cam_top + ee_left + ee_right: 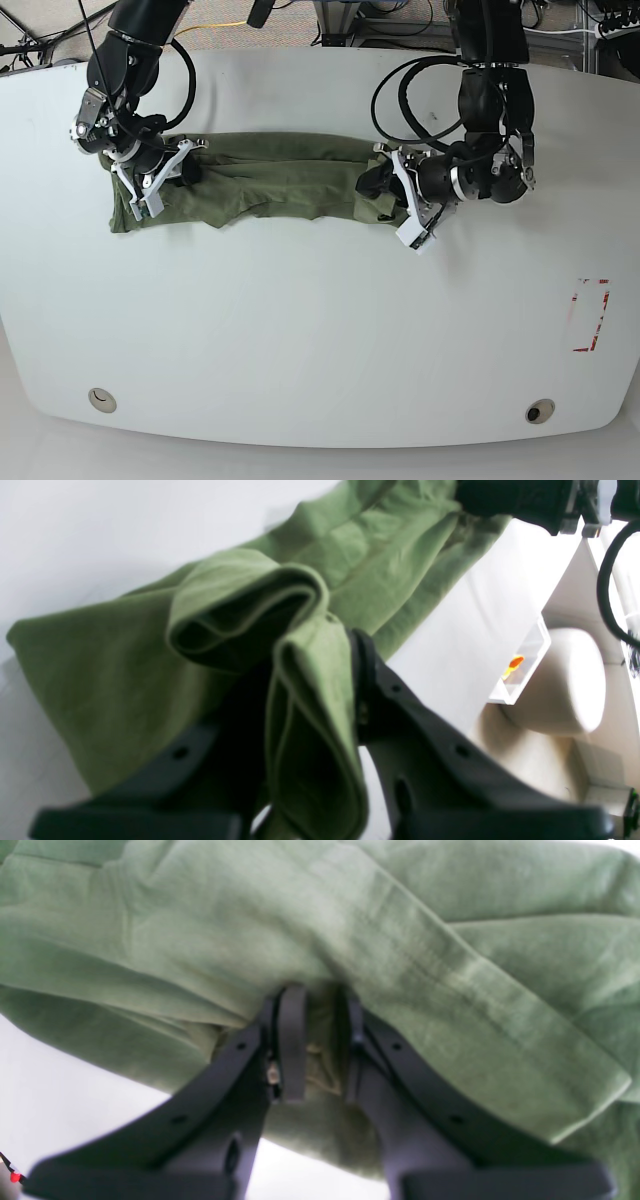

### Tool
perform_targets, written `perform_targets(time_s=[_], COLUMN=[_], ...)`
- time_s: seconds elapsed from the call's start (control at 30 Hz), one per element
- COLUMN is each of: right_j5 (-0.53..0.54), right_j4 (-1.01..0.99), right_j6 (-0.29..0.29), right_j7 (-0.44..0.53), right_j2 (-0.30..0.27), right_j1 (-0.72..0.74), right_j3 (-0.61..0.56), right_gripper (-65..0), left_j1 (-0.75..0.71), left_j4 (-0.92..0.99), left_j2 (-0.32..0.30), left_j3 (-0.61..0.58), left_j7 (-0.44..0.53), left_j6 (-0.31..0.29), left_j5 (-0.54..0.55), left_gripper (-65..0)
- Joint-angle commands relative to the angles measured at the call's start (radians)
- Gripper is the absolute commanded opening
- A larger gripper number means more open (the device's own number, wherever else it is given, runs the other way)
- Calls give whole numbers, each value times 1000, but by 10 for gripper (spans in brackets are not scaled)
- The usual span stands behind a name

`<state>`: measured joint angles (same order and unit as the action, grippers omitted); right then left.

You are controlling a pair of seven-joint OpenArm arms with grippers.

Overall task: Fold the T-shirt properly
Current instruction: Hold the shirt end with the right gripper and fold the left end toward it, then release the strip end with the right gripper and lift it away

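The olive-green T-shirt (280,180) lies drawn out into a long wrinkled band across the far half of the white table (320,330). At the band's right end in the base view, my left gripper (383,192) is shut on a bunched fold of the T-shirt (100,670). In the left wrist view that fold runs between the left gripper (310,680) fingers, and both fingers are in view. My right gripper (168,172) holds the band's other end. In the right wrist view the right gripper (320,1010) is shut on a pinch of the T-shirt (250,915), with both fingers in view.
A red-marked rectangle (590,315) sits on the table at the right. Two round holes (100,400) (540,411) lie near the front edge. Beyond the table edge, the left wrist view shows a clear box (522,665) and a round beige object (565,680). Cables run behind the table.
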<state>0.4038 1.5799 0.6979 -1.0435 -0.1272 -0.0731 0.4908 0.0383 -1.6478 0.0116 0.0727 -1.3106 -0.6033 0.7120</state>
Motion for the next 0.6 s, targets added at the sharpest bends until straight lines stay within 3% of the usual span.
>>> perform_targets(time_s=[0.0,0.57], right_j5=[5,7], right_j4=[9,9], right_j6=[0,0], right_j7=[1,1], right_j2=[-9,-7], right_j1=[9,6], right_j3=[1,1], right_gripper=[-555,-555], left_j1=[16,18], left_j4=[-10,-9], left_j2=[29,129], left_j3=[-1,5], left_j7=[16,18], left_j6=[-4,0], left_j5=[-25,-99], left_gripper=[-558,-560])
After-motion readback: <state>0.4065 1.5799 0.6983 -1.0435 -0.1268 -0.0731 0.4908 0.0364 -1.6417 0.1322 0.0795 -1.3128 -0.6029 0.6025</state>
